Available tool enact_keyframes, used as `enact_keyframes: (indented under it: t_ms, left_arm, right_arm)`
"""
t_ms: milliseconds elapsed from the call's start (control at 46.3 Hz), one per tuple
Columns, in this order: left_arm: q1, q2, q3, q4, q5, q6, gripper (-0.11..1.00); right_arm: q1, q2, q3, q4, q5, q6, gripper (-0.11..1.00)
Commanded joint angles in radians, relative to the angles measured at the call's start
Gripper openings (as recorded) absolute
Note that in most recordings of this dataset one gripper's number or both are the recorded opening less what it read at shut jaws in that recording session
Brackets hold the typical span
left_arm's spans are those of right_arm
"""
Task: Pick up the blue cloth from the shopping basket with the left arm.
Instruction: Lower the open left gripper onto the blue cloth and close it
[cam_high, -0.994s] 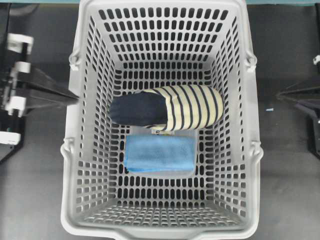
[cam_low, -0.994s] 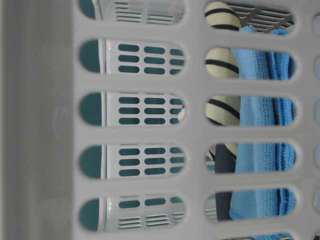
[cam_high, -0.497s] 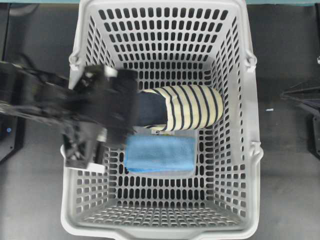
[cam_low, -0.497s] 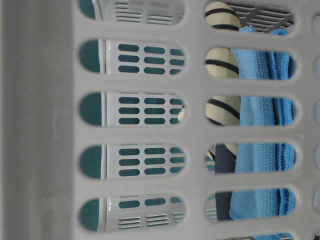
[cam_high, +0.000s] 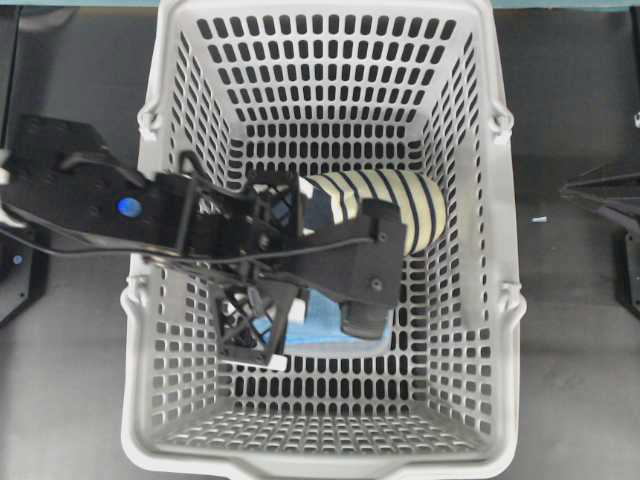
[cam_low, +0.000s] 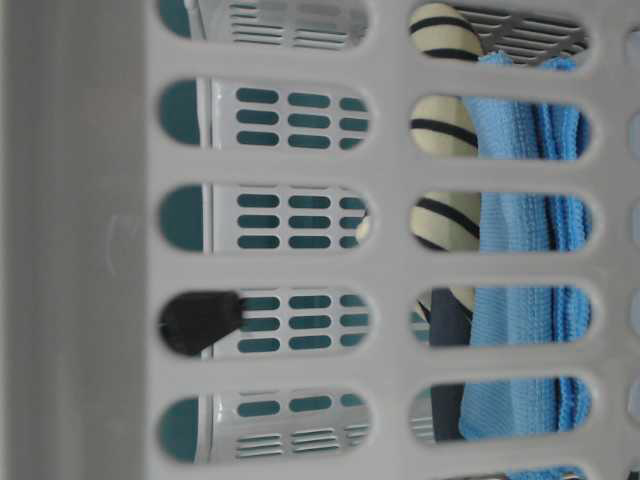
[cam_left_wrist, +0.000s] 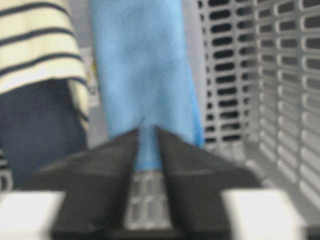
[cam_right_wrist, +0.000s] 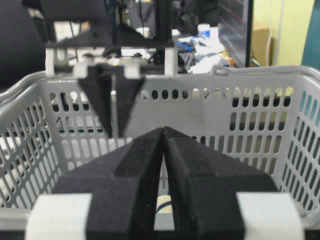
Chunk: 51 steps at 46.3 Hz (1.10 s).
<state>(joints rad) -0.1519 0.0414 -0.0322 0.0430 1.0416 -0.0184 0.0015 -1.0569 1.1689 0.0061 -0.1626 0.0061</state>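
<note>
Sky-blue, plain, soft microfibre cloth (cam_left_wrist: 142, 75) lies folded at lower centre of the slotted grey plastic basket (cam_high: 470, 300), below the striped roll (cam_high: 395, 200); left end effector (cam_left_wrist: 148, 131) slightly parted, empty.

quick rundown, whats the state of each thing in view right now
blue cloth: folded flat on the basket floor, not gripped.
striped fabric roll: lying on its side beside the cloth, partly hidden under the arm.
shopping basket: upright, on the table.
left pincer: inside the basket over the cloth, a narrow gap between its tips, holding nothing.
right pincer: outside the basket, tips together, holding nothing.
</note>
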Motion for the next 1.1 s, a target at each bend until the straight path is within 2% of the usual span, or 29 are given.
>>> enact_keyframes:
  t_ms: [0, 151, 216, 259, 583, 864, 929, 972, 1080]
  left_arm:
    - [-0.006, 0.012, -0.028, 0.003, -0.003, -0.008, 0.29]
    - [-0.011, 0.074, -0.031, 0.003, -0.005, -0.006, 0.76]
    - [-0.009, 0.098, -0.028, 0.003, -0.006, -0.003, 0.87]
    - [-0.009, 0.115, -0.028, 0.003, -0.011, -0.003, 0.91]
    - [-0.006, 0.212, 0.020, 0.003, -0.150, -0.014, 0.89]
    - [0.002, 0.213, 0.098, 0.003, -0.227, -0.020, 0.85]
    - [0.000, 0.212, 0.103, 0.003, -0.235, -0.017, 0.81]
    - [0.000, 0.210, 0.104, 0.003, -0.236, -0.012, 0.74]
    - [-0.003, 0.207, 0.100, 0.002, -0.232, -0.003, 0.50]
  right_arm:
    - [0.000, 0.006, -0.014, 0.003, -0.005, 0.000, 0.01]
    - [0.000, 0.006, -0.009, 0.003, -0.006, 0.000, 0.01]
    - [0.000, 0.006, -0.008, 0.003, -0.008, 0.000, 0.01]
    - [0.000, 0.006, -0.008, 0.003, -0.008, 0.000, 0.01]
    - [0.000, 0.006, 0.006, 0.003, -0.005, 0.000, 0.01]
    - [0.000, 0.006, 0.014, 0.003, -0.008, 0.000, 0.01]
    - [0.000, 0.005, 0.014, 0.003, -0.008, 0.000, 0.01]
    - [0.000, 0.005, 0.014, 0.003, -0.008, 0.000, 0.01]
    - [0.000, 0.006, 0.014, 0.003, -0.008, 0.000, 0.01]
